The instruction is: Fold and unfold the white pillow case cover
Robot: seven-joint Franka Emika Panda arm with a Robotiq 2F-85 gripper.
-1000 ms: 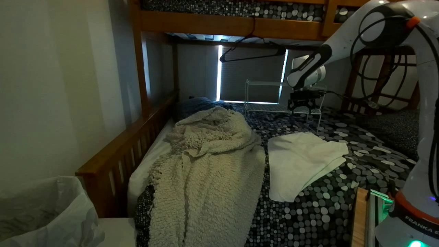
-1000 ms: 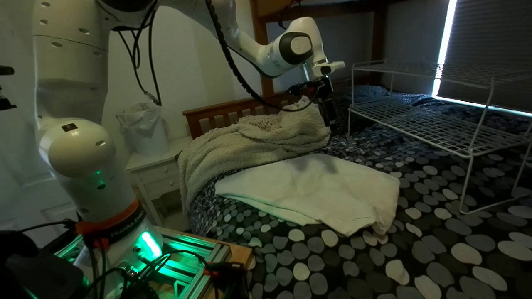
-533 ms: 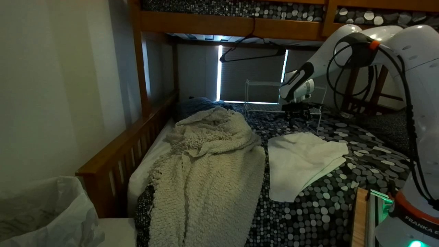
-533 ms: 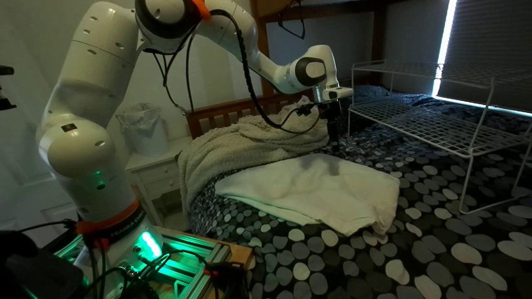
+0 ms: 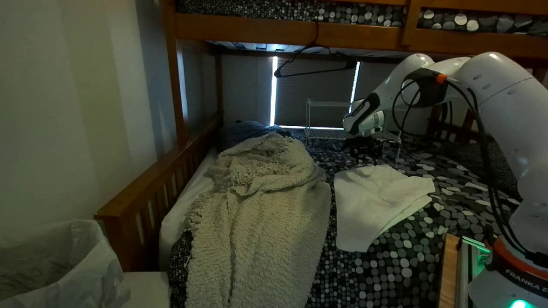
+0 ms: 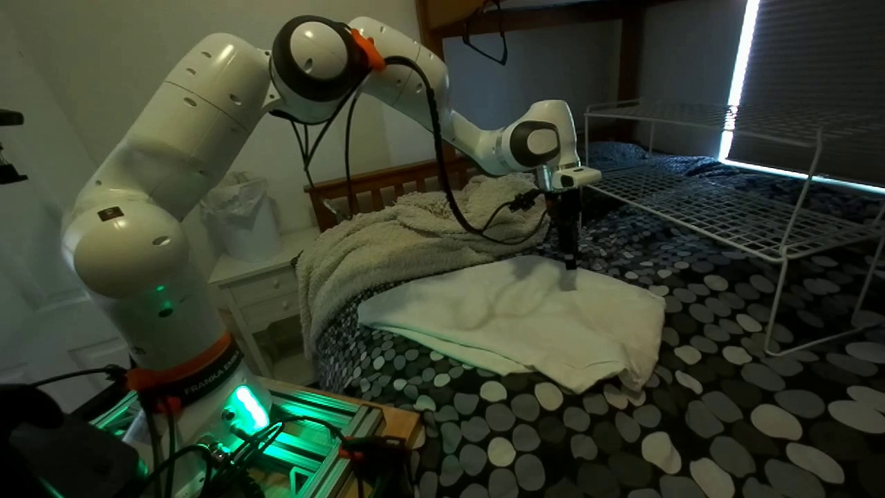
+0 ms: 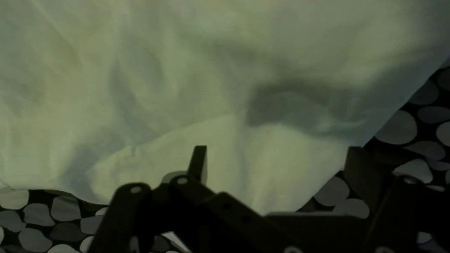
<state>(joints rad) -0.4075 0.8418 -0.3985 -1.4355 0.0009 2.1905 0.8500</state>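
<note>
The pillow case (image 6: 511, 324) lies beneath the wide-spread gripper (image 7: 277, 147), apparently not touching, and extends toward the robot-side edge of the bed (image 6: 553, 443).

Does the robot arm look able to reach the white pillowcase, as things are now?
Most likely yes. In the wrist view the jaws stand open over an edge of the pillowcase, and nothing visible blocks them; the blanket lies beside it, not on it.
</note>
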